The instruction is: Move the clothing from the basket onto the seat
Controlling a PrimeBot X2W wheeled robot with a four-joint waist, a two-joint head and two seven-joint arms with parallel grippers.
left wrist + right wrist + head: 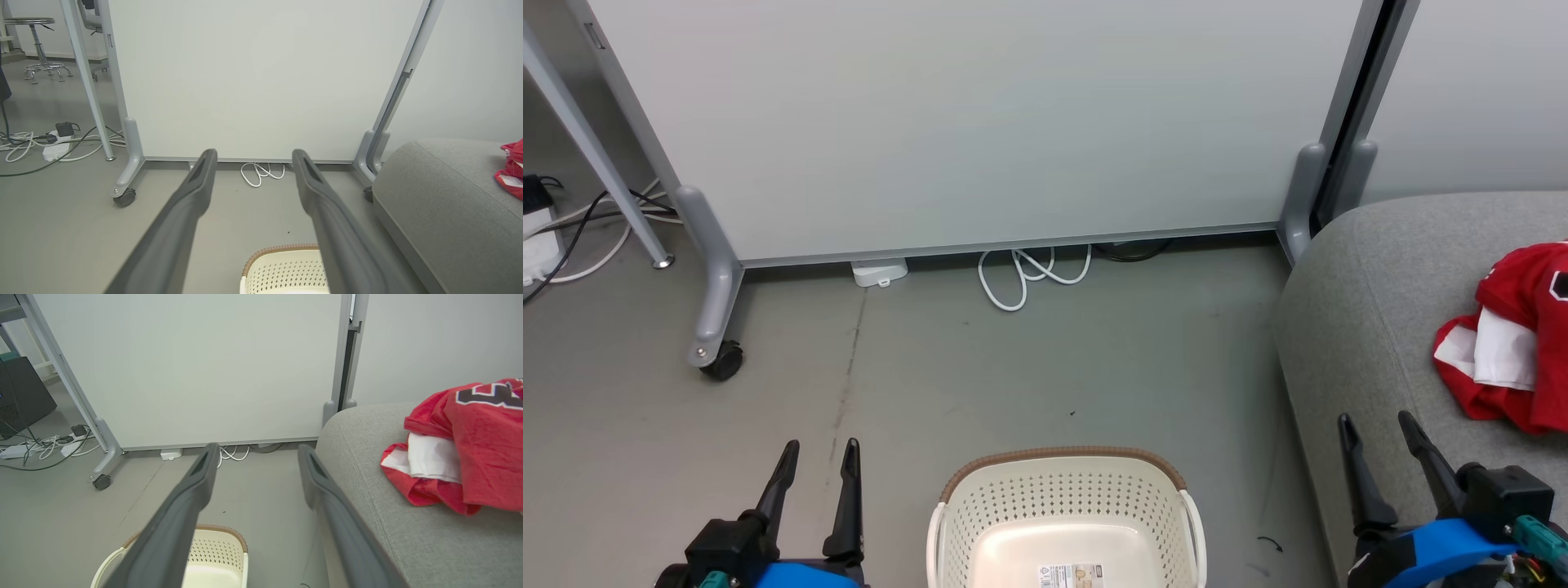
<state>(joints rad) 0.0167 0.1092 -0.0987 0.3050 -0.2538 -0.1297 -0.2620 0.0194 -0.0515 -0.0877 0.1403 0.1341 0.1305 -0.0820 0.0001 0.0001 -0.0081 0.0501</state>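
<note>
With the left claw (822,445) and the right claw (1374,418) both spread wide and gripping nothing, with the red clothing (1519,327) heaped on the seat (1364,327) at right, well apart from the basket (1062,453) standing on the floor (1013,367) between them.

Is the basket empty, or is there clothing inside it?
Empty, as far as shown: the basket shows a bare base and label; the clothing lies on the seat.
</note>
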